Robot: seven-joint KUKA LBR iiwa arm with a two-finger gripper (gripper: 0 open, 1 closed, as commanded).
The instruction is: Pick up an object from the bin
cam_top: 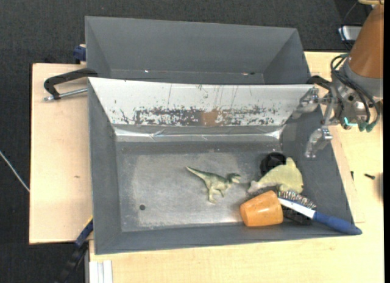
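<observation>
My gripper hangs over the bin's right wall, near the back right corner, open with nothing between its fingers. Nearest to it, below and to the left, a small black round thing lies against the right wall. A pale yellow crumpled soft thing rests just in front of that. An orange cup-shaped thing lies on its side at the front right. A brush with a blue handle lies beside the cup, handle pointing to the right corner.
A small olive-green toy dinosaur lies alone in the middle of the bin floor. The floor's left half holds nothing but a small dark spot. The arm with its orange cover and cables stands outside the bin's right rim.
</observation>
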